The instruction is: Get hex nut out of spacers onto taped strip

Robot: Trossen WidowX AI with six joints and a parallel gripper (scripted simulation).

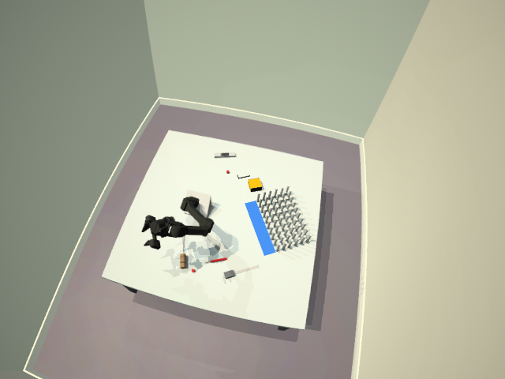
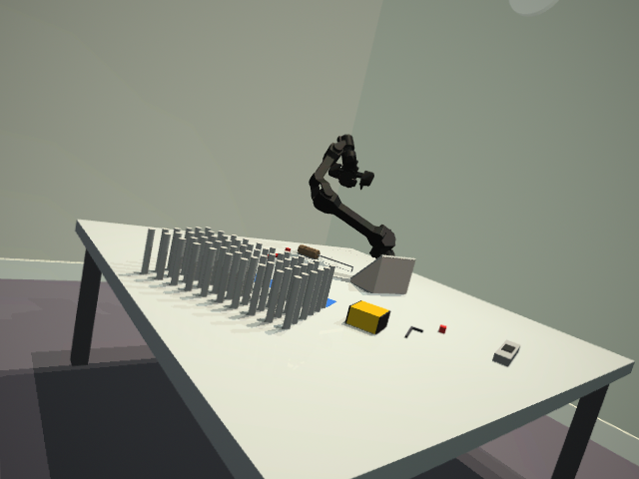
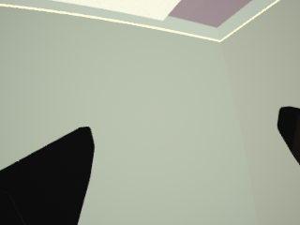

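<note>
My gripper (image 1: 144,238) (image 3: 187,127) is open and empty, raised high above the table on the side away from the spacers. Standing metal spacers (image 2: 293,303) form a dense field; in the top view they stand at the table's right. The blue taped strip (image 1: 259,228) lies along the field's near side. A tool with a wooden handle (image 1: 183,260) (image 2: 309,251) and a thin shaft bent at its tip lies on the table near the arm. A small black L-shaped key (image 1: 243,177) (image 2: 413,329) lies beyond the yellow block. I cannot make out the hex nut among the spacers.
The yellow block (image 1: 255,184) (image 2: 367,316) sits near one field corner. A red rod (image 1: 218,260), a grey-headed tool (image 1: 229,274) with a pale strip, small red cubes (image 1: 227,171) (image 1: 193,270) and a pale device (image 1: 225,155) (image 2: 506,352) lie around. The arm's wedge-shaped base (image 2: 391,273) stands on the table.
</note>
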